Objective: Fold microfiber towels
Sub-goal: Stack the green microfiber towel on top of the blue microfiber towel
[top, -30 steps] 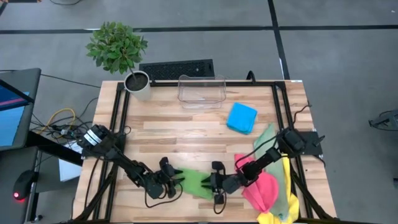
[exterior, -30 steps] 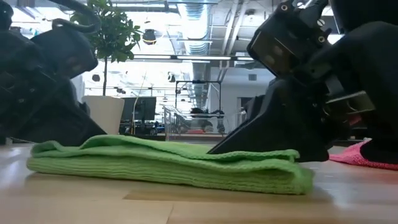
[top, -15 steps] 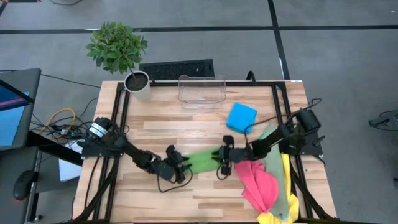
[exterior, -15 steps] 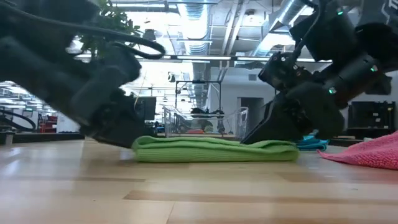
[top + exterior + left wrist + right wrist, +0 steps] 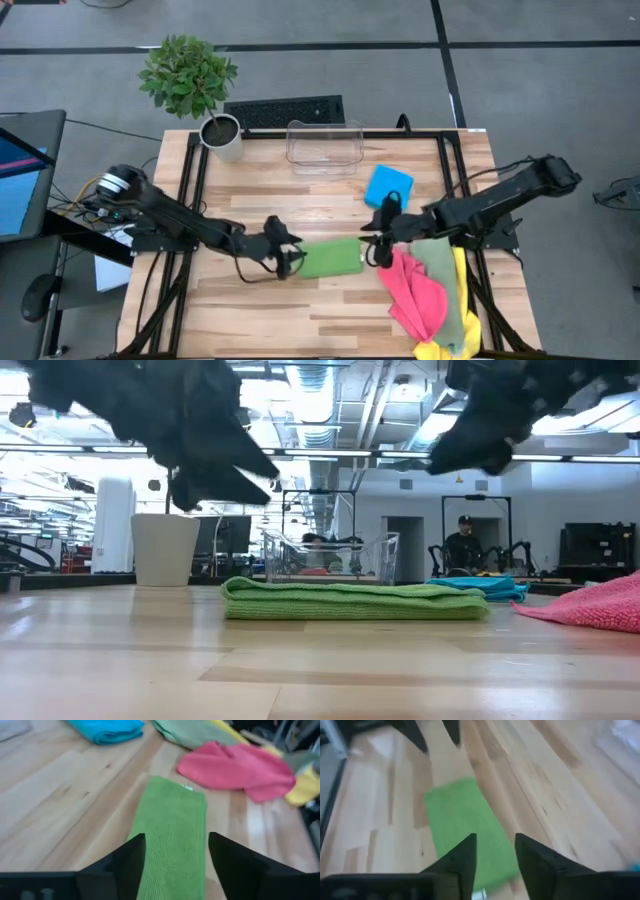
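The bright green towel [image 5: 330, 258] lies folded flat at table center, with the left gripper [image 5: 287, 258] at its 9 o'clock end and the right gripper [image 5: 377, 247] at its 3 o'clock end, both spread open, lifted clear and holding nothing. Best to back straight off so no finger snags the fold. The folded blue towel [image 5: 388, 187] is at 1 o'clock; the next pick, the pink towel [image 5: 418, 295], is at 4 o'clock, overlapping the sage and yellow ones.
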`<state>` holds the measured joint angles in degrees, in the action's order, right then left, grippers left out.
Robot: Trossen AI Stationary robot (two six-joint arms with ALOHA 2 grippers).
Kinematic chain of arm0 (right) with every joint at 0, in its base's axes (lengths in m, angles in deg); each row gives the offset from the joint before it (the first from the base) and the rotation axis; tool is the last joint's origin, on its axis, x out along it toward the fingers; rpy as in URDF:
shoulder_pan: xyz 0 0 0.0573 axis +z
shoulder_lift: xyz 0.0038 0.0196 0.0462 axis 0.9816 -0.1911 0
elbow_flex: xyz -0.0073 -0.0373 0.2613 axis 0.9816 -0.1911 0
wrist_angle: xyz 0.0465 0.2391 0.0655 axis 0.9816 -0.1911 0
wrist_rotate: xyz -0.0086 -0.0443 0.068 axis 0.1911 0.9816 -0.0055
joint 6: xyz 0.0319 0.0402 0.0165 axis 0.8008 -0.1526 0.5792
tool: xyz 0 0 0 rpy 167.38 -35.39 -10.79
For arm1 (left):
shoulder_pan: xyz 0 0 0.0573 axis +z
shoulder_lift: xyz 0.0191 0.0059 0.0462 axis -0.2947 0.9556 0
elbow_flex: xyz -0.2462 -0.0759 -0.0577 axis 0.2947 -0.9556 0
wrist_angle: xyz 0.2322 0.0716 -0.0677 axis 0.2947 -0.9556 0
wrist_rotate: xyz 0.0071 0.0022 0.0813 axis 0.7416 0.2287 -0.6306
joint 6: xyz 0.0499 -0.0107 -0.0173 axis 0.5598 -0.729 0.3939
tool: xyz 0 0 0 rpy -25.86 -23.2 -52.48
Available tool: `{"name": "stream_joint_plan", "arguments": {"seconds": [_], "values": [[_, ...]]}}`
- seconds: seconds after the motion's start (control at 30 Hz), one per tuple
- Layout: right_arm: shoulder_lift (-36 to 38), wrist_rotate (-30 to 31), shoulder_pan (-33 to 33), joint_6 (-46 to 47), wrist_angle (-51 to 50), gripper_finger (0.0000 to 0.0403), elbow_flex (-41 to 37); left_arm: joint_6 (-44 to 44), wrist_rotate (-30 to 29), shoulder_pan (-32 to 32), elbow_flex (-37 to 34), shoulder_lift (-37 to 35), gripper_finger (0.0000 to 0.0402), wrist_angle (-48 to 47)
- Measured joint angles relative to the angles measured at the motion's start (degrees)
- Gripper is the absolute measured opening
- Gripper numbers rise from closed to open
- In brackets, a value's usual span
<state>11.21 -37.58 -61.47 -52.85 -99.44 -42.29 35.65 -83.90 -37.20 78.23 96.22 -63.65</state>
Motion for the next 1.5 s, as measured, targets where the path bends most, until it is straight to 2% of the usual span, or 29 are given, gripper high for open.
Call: {"name": "stream_joint_plan", "arguments": {"seconds": [0.1, 0.2, 0.33, 0.6, 0.9, 1.0, 1.1, 1.4, 1.5], "values": [[-1.0, -0.3, -0.5, 9.1, -9.4, 0.0196, 2.8, -8.4, -0.1, 0.9, 0.0, -3.5, 0.0248, -6.2], [-4.2, -3.4, -1.6, 18.6, -10.5, 0.0225, 3.4, -15.8, 0.0, 1.7, 0.0, -4.1, 0.0267, -7.9], [-10.2, -6.7, -2.9, 24.7, -8.0, 0.0247, 3.4, -19.7, 0.1, 1.7, 0.0, -2.4, 0.0274, -7.6], [-22.5, -11.3, -4.5, 32.1, -2.4, 0.025, 3.5, -23.1, 0.4, 0.8, 0.0, 0.8, 0.0275, -7.5], [-27.0, -12.9, -3.5, 38.4, 3.8, 0.0249, 3.7, -23.8, 0.5, -1.0, 0.1, 5.5, 0.0275, -4.3], [-28.6, -12.9, -3.3, 38.5, 6.5, 0.0231, 3.7, -23.9, 0.0, -1.2, 0.0, 7.7, 0.0275, -2.3], [-29.7, -13.5, -3.4, 38.5, 6.5, 0.0191, 3.8, -23.9, 0.1, -1.2, 0.0, 9.1, 0.0275, -1.1], [-30.9, -15.8, -4.1, 32.7, 9.2, 0.0028, 3.5, -23.1, 0.1, -1.2, 0.0, 9.4, 0.0275, -0.2], [-30.7, -18.1, -4.9, 30.6, 9.5, 0.0018, 3.5, -22.0, 0.1, -1.2, 0.0, 9.4, 0.0275, -0.2]]}}
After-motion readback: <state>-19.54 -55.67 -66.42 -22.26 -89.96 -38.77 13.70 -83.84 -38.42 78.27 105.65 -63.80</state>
